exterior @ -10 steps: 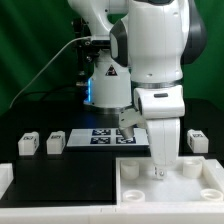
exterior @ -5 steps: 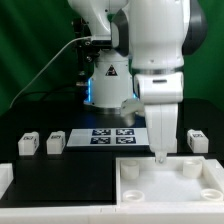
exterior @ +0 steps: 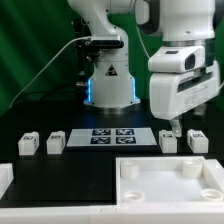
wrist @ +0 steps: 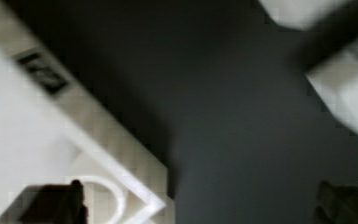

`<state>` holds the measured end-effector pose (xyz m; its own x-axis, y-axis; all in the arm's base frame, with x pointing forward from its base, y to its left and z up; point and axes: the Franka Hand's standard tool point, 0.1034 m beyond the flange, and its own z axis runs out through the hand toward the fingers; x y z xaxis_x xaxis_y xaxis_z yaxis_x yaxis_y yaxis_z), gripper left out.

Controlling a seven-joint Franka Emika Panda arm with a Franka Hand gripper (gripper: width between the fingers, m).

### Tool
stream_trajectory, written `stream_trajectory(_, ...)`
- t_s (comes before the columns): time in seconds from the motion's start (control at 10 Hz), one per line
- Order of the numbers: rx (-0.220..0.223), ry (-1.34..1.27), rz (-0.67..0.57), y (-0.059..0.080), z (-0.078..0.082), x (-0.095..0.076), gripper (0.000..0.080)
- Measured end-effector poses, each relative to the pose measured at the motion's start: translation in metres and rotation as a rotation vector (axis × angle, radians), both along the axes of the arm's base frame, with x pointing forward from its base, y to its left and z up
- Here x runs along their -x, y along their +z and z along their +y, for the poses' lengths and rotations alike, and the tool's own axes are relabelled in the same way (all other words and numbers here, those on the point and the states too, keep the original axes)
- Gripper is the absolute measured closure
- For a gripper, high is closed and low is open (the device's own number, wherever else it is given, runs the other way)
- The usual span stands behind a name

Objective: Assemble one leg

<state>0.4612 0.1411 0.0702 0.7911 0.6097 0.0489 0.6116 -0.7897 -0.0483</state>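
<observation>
Four small white legs with markers lie on the black table: two at the exterior view's left [exterior: 27,144] [exterior: 55,142] and two at its right [exterior: 168,141] [exterior: 198,140]. The large white tabletop [exterior: 150,190] lies in front. My gripper [exterior: 173,126] hangs just above the two right legs, apart from them. In the blurred wrist view my gripper [wrist: 197,205] is open with dark table and the tabletop's corner between the fingers [wrist: 51,200]. The tabletop's rim [wrist: 87,130] lies beside it, and a blurred white block [wrist: 348,90], probably a leg, lies farther off.
The marker board [exterior: 112,136] lies behind the tabletop, between the two pairs of legs. The robot's base [exterior: 108,80] stands behind it. A white ledge [exterior: 5,178] sits at the front left edge. Green curtain at the back.
My gripper has risen from the tabletop's far edge and swung to the exterior view's right, now over the two right legs. It holds nothing throughout.
</observation>
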Motion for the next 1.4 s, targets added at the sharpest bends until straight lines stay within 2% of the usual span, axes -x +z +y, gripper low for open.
stream_trajectory(0.2,-0.04,-0.257,0.037,0.0,0.002,-0.005,0.015)
stream_trajectory(0.5,-0.044,-0.507,0.063,0.0,0.005,-0.003,0.015)
stream_trajectory(0.6,-0.046,-0.602,0.076,-0.004,0.013,0.001,0.015)
stream_trajectory(0.7,-0.041,-0.654,0.106,-0.014,0.033,0.015,0.015)
stream_trajectory(0.8,-0.032,-0.648,0.136,-0.021,0.047,0.02,0.015)
stream_trajectory(0.9,-0.023,-0.653,0.156,-0.025,0.052,0.022,0.015)
stream_trajectory(1.1,0.054,-0.644,0.305,-0.029,0.048,0.03,0.015)
stream_trajectory(1.4,0.16,-0.609,0.555,-0.029,0.043,0.031,0.015)
